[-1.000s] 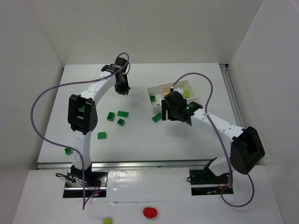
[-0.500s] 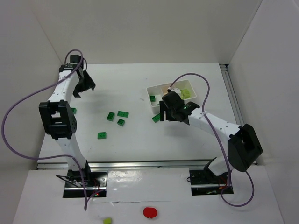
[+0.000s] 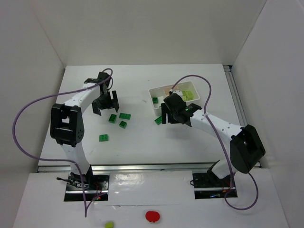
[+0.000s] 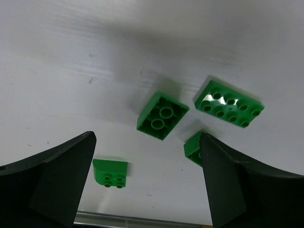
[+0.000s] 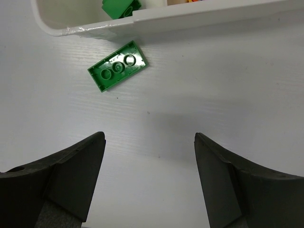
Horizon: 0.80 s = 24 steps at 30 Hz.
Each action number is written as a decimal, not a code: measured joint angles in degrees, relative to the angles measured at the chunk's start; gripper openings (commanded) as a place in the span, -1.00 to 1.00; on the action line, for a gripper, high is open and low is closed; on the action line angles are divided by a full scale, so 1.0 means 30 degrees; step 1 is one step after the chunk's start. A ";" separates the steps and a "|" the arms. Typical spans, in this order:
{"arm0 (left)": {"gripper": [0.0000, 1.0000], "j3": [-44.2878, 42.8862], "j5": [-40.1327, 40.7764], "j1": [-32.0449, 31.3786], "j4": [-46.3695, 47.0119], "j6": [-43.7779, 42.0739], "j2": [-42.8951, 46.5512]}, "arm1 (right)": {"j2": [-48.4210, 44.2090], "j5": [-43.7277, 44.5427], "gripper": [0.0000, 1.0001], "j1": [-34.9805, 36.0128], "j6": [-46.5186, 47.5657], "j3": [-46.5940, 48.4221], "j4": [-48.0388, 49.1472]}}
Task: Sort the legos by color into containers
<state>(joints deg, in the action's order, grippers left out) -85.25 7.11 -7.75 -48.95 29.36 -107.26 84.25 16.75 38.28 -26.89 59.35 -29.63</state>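
While the left gripper [image 3: 105, 103] hangs over the white table [image 3: 142, 152]: jaws spread wide, nothing between them, touching nothing!
Below it: 4 dark green studded plastic bricks [image 3: 103, 137] loose on the table, 1 upside-down brick [image 4: 162, 115], 1 long studs-up brick [image 4: 229, 103].
Right gripper [image 5: 149, 137]: jaws well apart too, empty.
Ahead of it: long dark green brick [image 5: 118, 71], underside up, just beside the shallow white plastic tray [image 5: 199, 14].
Tray: another green brick [image 5: 118, 7] sits inside its left-end compartment.
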 measured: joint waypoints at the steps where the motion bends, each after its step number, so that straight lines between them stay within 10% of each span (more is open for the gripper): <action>1: 1.00 0.0532 0.0022 -0.0284 0.0087 -0.0233 0.0182 | 0.0000 -0.0007 0.66 0.0000 0.0000 0.0000 0.0000; 21: 0.08 0.2004 0.1530 -0.1843 0.2244 -0.0896 -0.1428 | 0.0270 0.0000 0.66 0.0000 0.0066 0.0080 0.0000; 24: -0.44 0.1304 0.1617 -0.1843 0.1938 -0.0969 -0.1654 | 0.0270 0.0138 0.66 0.0000 0.0058 0.0080 -0.0007</action>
<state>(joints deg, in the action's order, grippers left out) -81.34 11.97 -13.28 -43.13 26.46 -112.22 85.06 17.17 38.28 -26.72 59.59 -29.65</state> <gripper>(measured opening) 0.388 0.827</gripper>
